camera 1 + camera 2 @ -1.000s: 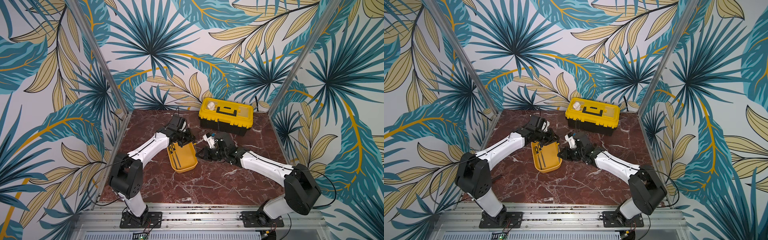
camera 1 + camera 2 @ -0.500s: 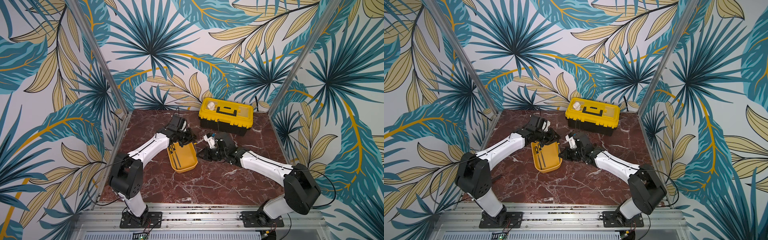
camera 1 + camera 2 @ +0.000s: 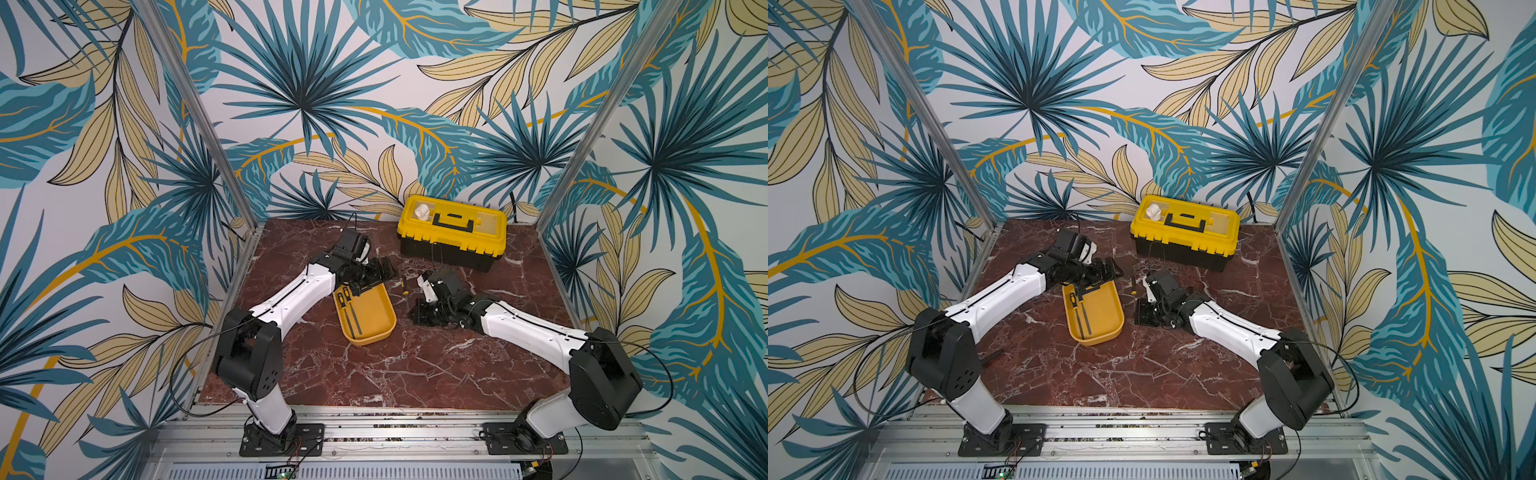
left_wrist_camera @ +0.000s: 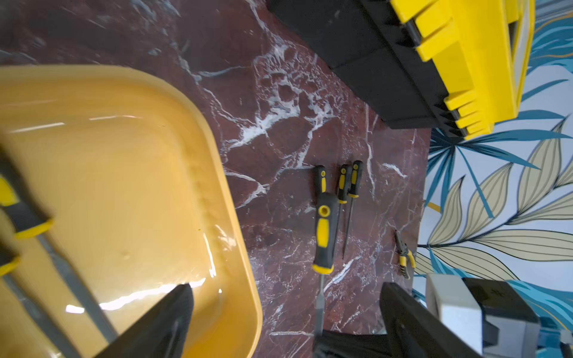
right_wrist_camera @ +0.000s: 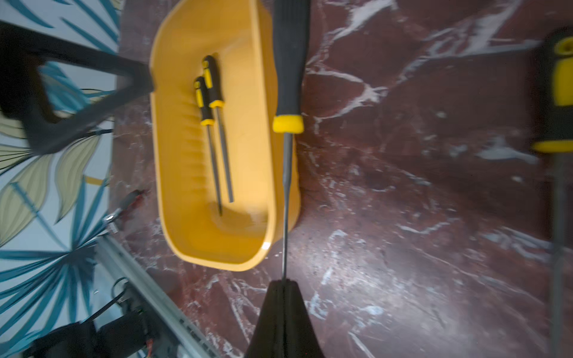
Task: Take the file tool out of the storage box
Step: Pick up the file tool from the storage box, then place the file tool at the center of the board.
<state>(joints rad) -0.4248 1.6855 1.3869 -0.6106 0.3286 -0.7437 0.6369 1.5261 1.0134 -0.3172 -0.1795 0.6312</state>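
File tool [image 5: 290, 62] and storage box [image 3: 372, 311] were already apart, so I judged the task nearly done, with only the setting down left. Farthest left, the left tool [image 4: 286, 291] stood wide open and empty at the box's 12 o'clock end, one finger over the box's inside and the other over the desk [image 3: 415, 374]. The box lay left of centre on the desk, with two files [image 5: 212, 86] lying along its 9 o'clock wall. At its 3 o'clock side the right tool [image 5: 282, 283] was closed on the tip of the file tool's thin shaft, whose black handle and yellow collar hung clear of the box. Beyond it, in the left wrist view, three small files [image 4: 342, 186] lay side by side on the desk. At 1 o'clock sat the black toolbox [image 3: 453, 237] with its yellow lid. No brand, label or writing could be read anywhere.
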